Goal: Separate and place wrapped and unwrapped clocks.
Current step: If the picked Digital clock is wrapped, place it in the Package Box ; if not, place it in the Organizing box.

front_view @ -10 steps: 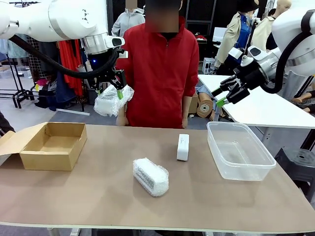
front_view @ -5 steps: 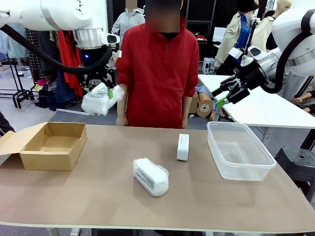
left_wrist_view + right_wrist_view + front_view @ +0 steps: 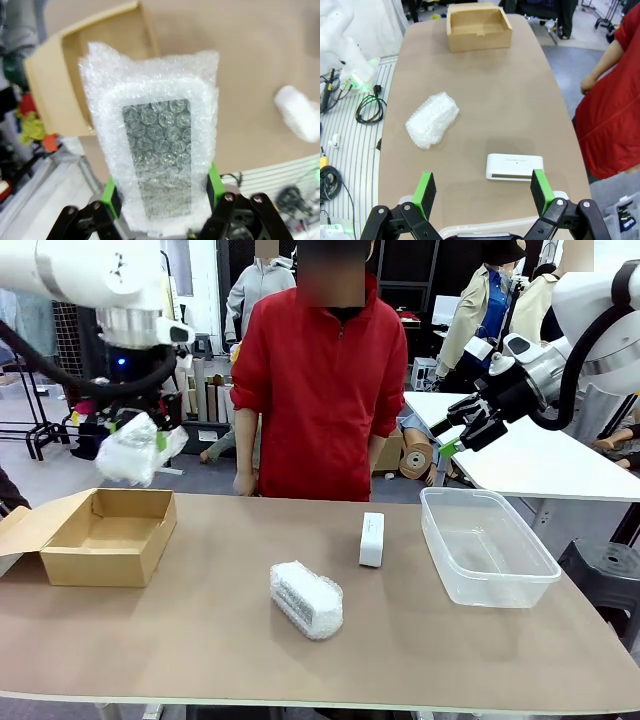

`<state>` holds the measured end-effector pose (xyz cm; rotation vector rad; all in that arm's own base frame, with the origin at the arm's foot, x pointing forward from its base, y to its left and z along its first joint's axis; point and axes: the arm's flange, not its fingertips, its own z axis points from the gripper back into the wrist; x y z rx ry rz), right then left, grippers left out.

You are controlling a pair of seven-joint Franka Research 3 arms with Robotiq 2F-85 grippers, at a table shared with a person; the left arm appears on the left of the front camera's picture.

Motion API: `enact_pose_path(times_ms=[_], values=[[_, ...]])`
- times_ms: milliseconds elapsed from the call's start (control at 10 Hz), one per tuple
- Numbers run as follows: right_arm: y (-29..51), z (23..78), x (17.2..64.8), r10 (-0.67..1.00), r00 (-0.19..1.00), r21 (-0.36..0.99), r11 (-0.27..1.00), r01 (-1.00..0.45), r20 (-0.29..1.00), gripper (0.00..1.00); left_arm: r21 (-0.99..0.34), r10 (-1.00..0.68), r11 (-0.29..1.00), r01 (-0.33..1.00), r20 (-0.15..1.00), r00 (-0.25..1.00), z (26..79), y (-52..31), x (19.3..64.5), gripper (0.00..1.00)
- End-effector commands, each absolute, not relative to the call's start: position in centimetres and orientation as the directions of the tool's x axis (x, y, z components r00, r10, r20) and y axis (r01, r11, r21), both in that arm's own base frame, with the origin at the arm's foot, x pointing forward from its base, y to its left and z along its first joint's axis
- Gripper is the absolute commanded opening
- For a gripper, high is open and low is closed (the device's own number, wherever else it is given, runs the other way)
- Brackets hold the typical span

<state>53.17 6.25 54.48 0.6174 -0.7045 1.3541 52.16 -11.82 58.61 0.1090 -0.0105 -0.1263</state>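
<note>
Left end effector point(image 3: 162, 190) pinches one end of a bubble-wrapped clock point(image 3: 155, 145) above the cardboard box point(image 3: 90, 568); right end effector point(image 3: 482, 186) is spread.

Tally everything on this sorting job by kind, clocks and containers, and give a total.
Wrapped clocks: 2, the held wrapped clock in the left gripper and the lying wrapped clock
Bare clock: 1
Cardboard box: 1
Clear tub: 1
Total: 5
</note>
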Motion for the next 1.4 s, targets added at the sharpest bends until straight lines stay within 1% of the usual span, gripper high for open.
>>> enact_pose_path(times_ms=[0,100,200,300,400,500,1000,1100,1200,1300], values=[[6.3,54.7,53.1,0.65,0.071,-0.009,0.119,-0.993,0.757,1.0,0.128,-0.089,0.988,0.088,0.006,0.996,56.9,-9.9,50.9,0.0],[6.3,54.7,53.1,0.65,0.071,-0.009,0.119,-0.993,0.757,1.0,0.17,-0.049,0.984,0.049,-0.001,0.999,55.8,-8.8,50.9,0.0],[6.3,54.7,53.1,0.65,0.071,-0.009,0.119,-0.993,0.757,1.0,0.246,-0.031,0.969,0.028,0.007,1.0,55.2,-7.4,51.1,0.0],[6.3,54.7,53.1,0.65,0.071,-0.009,0.119,-0.993,0.757,1.0,0.236,-0.004,0.972,0.002,0.007,1.0,54.5,-7.1,51.2,0.0],[6.3,54.7,53.1,0.65,0.071,-0.009,0.119,-0.993,0.757,1.0,0.22,0.022,0.975,-0.025,0.019,1.0,55.0,-7.6,51.8,0.0],[6.3,54.7,53.1,0.65,0.071,-0.009,0.119,-0.993,0.757,1.0,0.203,-0.042,0.978,0.046,-0.026,0.999,54.7,-7.2,51.8,0.0],[6.3,54.7,53.1,0.65,0.071,-0.009,0.119,-0.993,0.757,1.0,0.21,-0.03,0.977,0.035,-0.023,0.999,54.3,-7.5,51.9,0.0],[6.3,54.7,53.1,0.65,0.071,-0.009,0.119,-0.993,0.757,1.0,0.219,0.009,0.976,-0.001,-0.037,0.999,53.3,-6.6,53.3,0.0],[6.3,54.7,53.1,0.65,0.071,-0.009,0.119,-0.993,0.757,1.0,0.176,0.009,0.984,-0.004,-0.028,1.0,52.4,-5.5,54.4,0.0],[6.3,54.7,53.1,0.65,0.071,-0.009,0.119,-0.993,0.757,1.0,0.181,-0.007,0.983,0.003,0.021,1.0,51.6,-4.7,55.1,0.0]])
